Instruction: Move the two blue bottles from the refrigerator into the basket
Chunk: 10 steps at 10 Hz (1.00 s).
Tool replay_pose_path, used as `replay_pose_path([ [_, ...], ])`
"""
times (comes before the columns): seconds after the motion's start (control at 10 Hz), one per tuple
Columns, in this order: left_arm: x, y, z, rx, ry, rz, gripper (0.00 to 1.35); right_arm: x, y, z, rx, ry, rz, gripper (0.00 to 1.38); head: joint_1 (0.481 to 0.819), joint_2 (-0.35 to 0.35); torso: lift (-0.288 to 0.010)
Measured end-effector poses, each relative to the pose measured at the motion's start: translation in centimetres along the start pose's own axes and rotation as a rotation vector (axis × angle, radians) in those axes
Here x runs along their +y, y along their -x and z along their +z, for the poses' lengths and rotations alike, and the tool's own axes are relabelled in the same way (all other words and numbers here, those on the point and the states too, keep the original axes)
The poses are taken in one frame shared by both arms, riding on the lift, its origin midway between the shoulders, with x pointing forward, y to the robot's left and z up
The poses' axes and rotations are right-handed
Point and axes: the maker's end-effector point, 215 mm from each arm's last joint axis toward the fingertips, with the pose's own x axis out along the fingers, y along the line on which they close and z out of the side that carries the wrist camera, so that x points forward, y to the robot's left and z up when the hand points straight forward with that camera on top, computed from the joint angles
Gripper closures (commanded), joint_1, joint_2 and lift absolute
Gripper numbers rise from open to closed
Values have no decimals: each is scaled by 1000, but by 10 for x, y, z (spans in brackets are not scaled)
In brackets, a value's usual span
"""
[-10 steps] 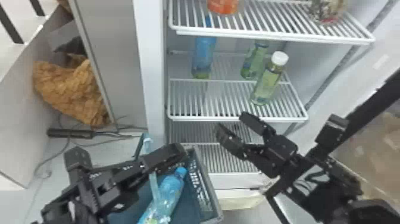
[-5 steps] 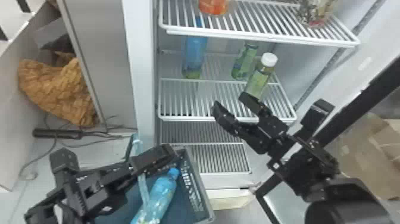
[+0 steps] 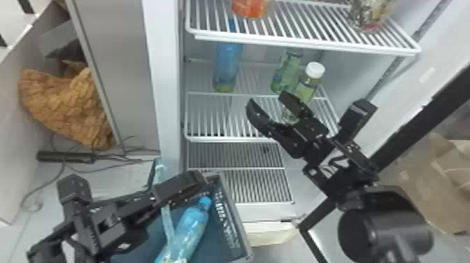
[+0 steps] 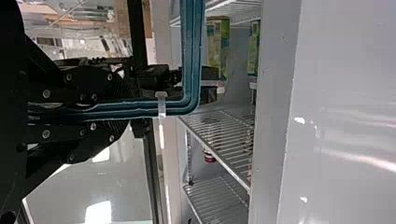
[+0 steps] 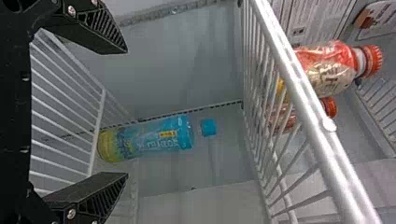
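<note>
Refrigerator (image 3: 164, 87) stands open, its white wire shelves one above another; the basket (image 3: 241, 227) is before it. On the pale floor left of it lie a black power strip (image 3: 64, 156) and cables, with crumpled brown material (image 3: 63, 105) behind.

One blue bottle (image 3: 227, 66) stands upright towards the middle shelf's back left corner, its long axis vertical, cap up. The other blue bottle (image 3: 187, 230) lies slantwise inside the basket, cap pointing towards the rim's far right corner.

The left gripper (image 3: 197, 177) is clamped on the basket's rim. The right gripper (image 3: 266, 99) is empty, its fingers spread, in front of the middle shelf and its green bottles (image 3: 286, 70). Since the previous head view, it has moved up and farther in, while both blue bottles keep their places.
</note>
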Motion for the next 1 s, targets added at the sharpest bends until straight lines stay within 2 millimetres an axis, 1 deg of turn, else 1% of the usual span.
replay_pose_path([
  [0.2, 0, 0, 0, 1, 0, 0, 1197, -12, -22, -6, 0, 15, -17, 124, 695, -174, -220],
  [0.5, 0, 0, 0, 0, 1, -1, 1199, -30, -44, -12, 0, 26, -64, 121, 695, -172, -220],
  [0.8, 0, -1, 0, 1, -2, 2, 1197, -38, -72, -20, 17, 17, -72, 111, 695, -158, -220],
  [1.0, 0, -1, 1, 1, -3, 1, 1197, -39, -90, -22, 27, 23, -72, 98, 695, -144, -220],
])
